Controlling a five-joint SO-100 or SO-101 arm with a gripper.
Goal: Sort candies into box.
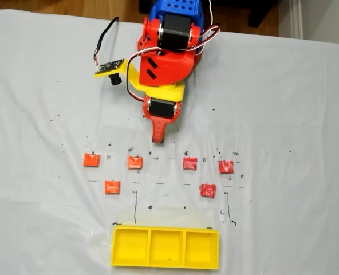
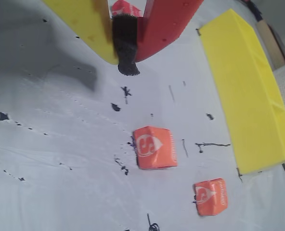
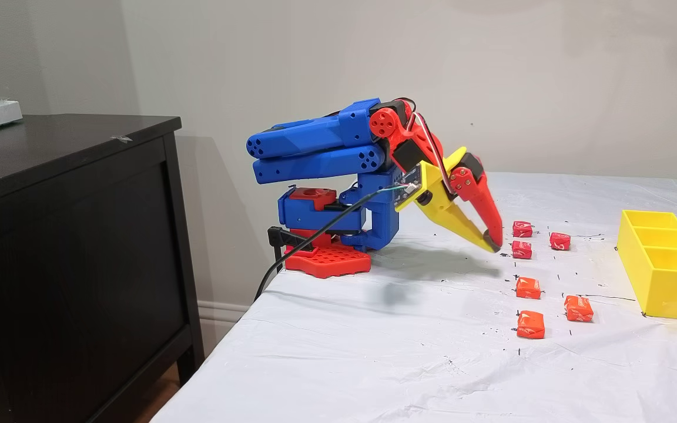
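Candies all still loose, gripper empty above them

Six candies lie on the white cloth (image 1: 284, 86) in two loose rows: three orange (image 1: 135, 162) on the left of the overhead fixed view, three red (image 1: 189, 164) on the right. The yellow box (image 1: 165, 247) sits beyond them, all three compartments bare. The gripper (image 1: 157, 139) hangs just short of the rows, fingers pressed together with nothing between them.

Risks from here, as I judge them: the fingers must part before descending, or the closed tip will shove a candy aside. The red ones sit close together (image 3: 522, 239), so a wide grasp could nudge a neighbour. Each sweet is small and flat; a shallow pinch may slip off, and pressing low could snag the loose cloth.
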